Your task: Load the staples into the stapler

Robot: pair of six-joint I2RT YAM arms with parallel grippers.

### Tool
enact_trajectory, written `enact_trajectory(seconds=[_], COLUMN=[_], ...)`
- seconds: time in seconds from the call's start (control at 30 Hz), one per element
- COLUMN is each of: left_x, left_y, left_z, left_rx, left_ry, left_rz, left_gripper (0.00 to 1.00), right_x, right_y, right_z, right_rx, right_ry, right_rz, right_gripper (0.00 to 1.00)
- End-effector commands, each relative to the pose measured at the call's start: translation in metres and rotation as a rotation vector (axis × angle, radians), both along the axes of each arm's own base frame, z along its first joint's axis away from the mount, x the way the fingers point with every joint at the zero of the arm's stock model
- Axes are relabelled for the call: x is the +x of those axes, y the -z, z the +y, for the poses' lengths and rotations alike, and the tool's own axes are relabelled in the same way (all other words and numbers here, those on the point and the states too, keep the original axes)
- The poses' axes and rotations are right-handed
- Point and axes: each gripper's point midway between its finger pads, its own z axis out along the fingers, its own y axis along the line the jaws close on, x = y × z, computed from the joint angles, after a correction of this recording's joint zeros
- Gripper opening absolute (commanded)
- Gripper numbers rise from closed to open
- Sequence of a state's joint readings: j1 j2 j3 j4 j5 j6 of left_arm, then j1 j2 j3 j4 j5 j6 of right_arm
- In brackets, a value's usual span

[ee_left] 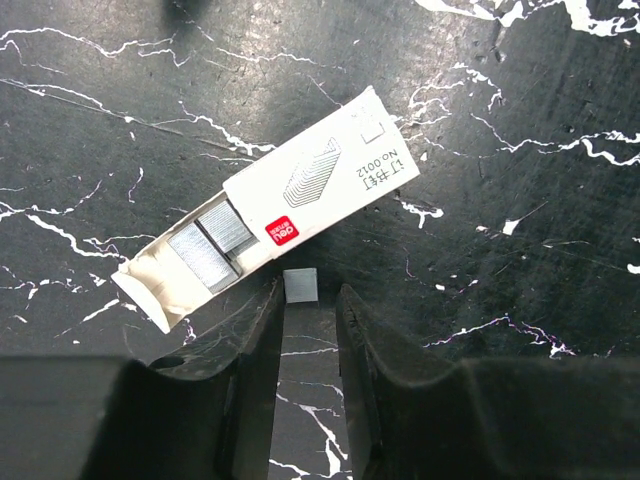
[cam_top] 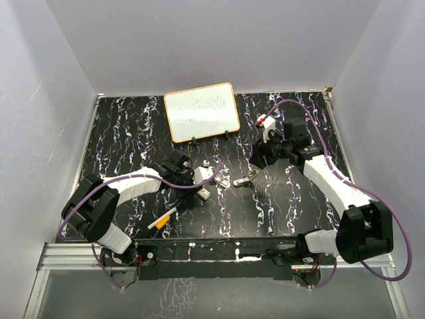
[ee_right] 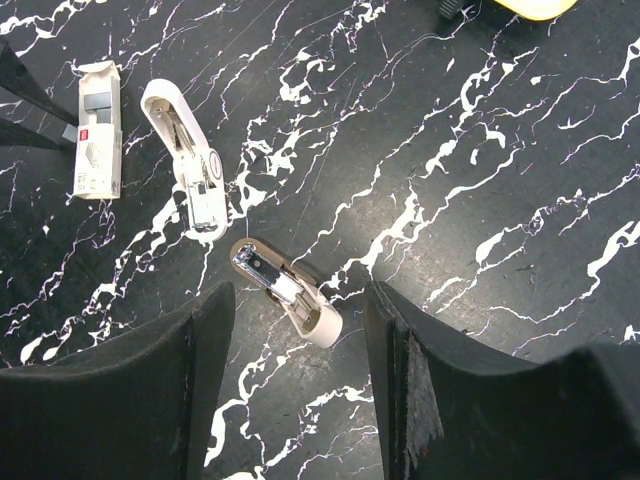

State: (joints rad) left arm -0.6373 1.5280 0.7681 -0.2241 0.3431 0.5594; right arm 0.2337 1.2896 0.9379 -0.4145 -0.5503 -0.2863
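Note:
The staples box (ee_left: 300, 185) lies open on the black marbled table, with grey staple strips (ee_left: 212, 252) showing at its open end. It also shows in the overhead view (cam_top: 206, 194) and the right wrist view (ee_right: 97, 130). A short loose strip of staples (ee_left: 301, 285) lies between the tips of my left gripper (ee_left: 308, 300). Its jaws stand narrowly apart, with a gap on the strip's right side. The white stapler (ee_right: 190, 160) lies opened, metal channel up. A beige-and-chrome stapler part (ee_right: 285, 290) lies below my right gripper (ee_right: 298, 330), which hangs open and empty.
A whiteboard with an orange frame (cam_top: 201, 111) stands propped at the back. An orange-and-white marker (cam_top: 161, 219) lies near the front left. White walls close in the table on three sides. The beige stapler part (cam_top: 246, 178) sits mid-table between the arms.

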Motion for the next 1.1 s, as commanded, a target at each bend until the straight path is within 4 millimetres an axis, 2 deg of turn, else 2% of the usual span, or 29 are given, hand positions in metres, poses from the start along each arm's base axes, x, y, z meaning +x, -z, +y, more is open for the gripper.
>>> enact_trajectory(seconds=[0.0, 0.33, 0.67, 0.77, 0.87, 0.97, 1.07], left_x=[-0.012, -0.012, -0.014, -0.016, -0.013, 0.000, 0.016], left_y=[0.007, -0.002, -0.041, -0.064, -0.094, -0.135, -0.188], left_z=[0.013, 0.012, -0.011, -0.021, -0.032, -0.047, -0.062], left_rx=[0.049, 0.049, -0.050, -0.106, -0.191, -0.315, -0.473], left_ry=[0.004, 0.042, 0.090, 0.109, 0.110, 0.105, 0.090], left_rz=[0.027, 0.018, 0.058, 0.087, 0.115, 0.124, 0.131], left_gripper=[0.24, 0.12, 0.06, 0.05, 0.04, 0.04, 0.04], right_x=[0.007, 0.005, 0.001, -0.003, -0.006, -0.012, -0.017], right_y=[-0.019, -0.017, -0.030, -0.041, -0.058, -0.080, -0.107], right_z=[0.002, 0.005, 0.022, 0.031, 0.043, 0.054, 0.064], right_rx=[0.031, 0.031, 0.087, 0.136, 0.197, 0.282, 0.371], right_ry=[-0.008, -0.039, -0.163, -0.228, -0.294, -0.359, -0.404], right_rz=[-0.076, -0.079, -0.100, -0.111, -0.129, -0.139, -0.152], right_gripper=[0.57, 0.57, 0.57, 0.57, 0.57, 0.58, 0.58])
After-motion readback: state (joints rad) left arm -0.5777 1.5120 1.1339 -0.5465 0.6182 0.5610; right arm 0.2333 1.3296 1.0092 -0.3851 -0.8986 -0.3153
